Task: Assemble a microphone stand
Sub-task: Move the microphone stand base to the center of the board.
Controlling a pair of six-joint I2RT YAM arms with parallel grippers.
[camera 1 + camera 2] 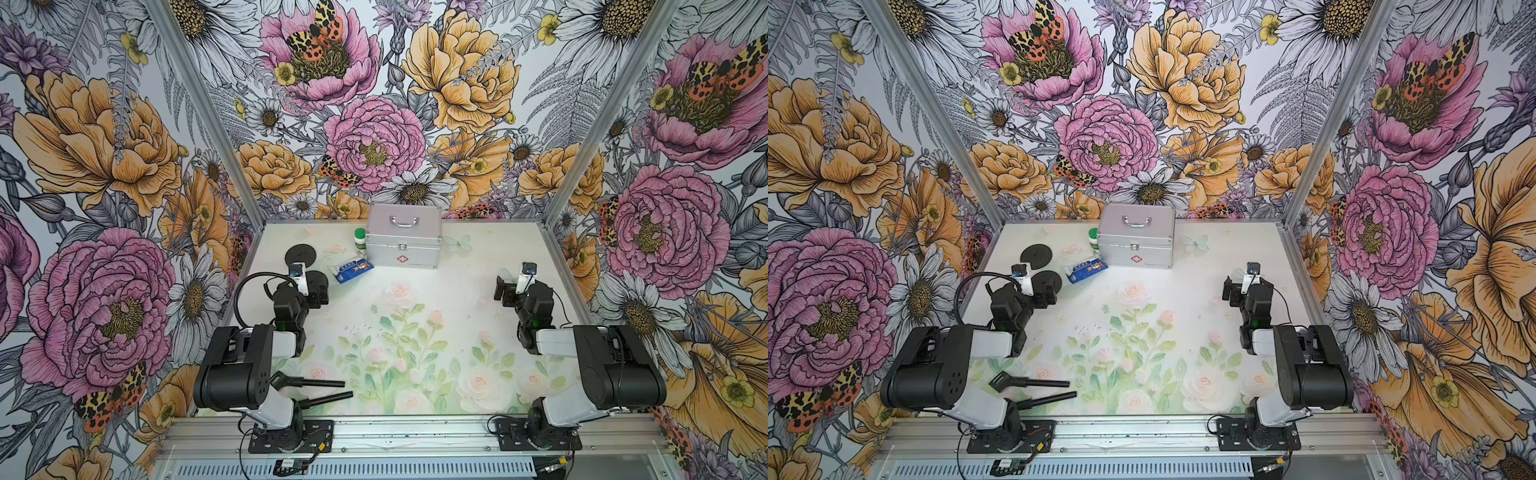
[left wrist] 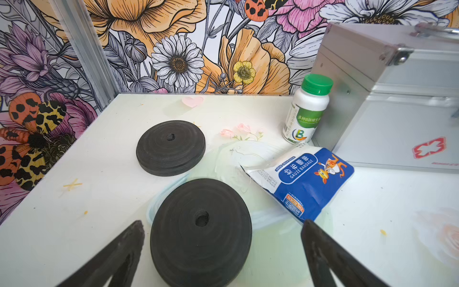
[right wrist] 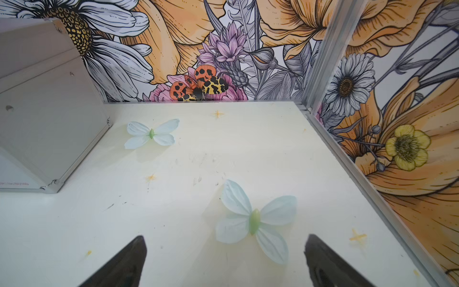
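Black matte bases, far left: near disc (image 2: 201, 233) and far disc (image 2: 171, 147). Likely heavy and stiff; pinch across the rim. Rods (image 1: 316, 382) near left, probably light and rigid: grab mid-shaft. Left gripper (image 2: 223, 223) wide, aimed at near disc. Right gripper (image 3: 224, 239) wide, empty.

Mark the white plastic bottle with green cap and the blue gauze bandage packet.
White plastic bottle with green cap (image 2: 305, 116): left wrist view, green label.
Blue gauze bandage packet (image 2: 303, 181): left wrist view, printed front.
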